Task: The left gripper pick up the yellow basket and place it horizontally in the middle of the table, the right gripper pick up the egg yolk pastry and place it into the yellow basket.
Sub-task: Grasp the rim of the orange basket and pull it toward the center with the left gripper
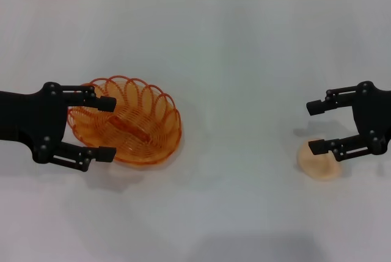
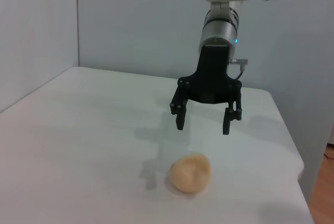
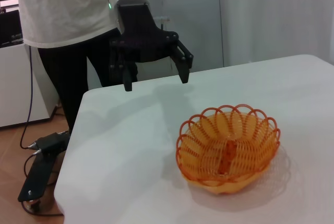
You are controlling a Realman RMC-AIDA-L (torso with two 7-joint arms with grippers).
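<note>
The yellow basket (image 1: 153, 112) stands upright and empty on the left part of the white table (image 1: 232, 54). My left gripper (image 1: 107, 127) is open above the table at the basket's left side. In the right wrist view the left gripper (image 3: 155, 80) hangs above the table, just beyond the basket (image 3: 227, 151), not touching it. The egg yolk pastry (image 1: 319, 163) lies on the table at the right. My right gripper (image 1: 313, 127) is open and empty; in the left wrist view the right gripper (image 2: 203, 127) hovers a little above and behind the pastry (image 2: 190, 173).
A person in a white shirt (image 3: 62, 10) stands beyond the table's left end. A black box with cables (image 3: 44, 166) lies on the floor there. The table's right edge (image 2: 297, 166) is close to the pastry.
</note>
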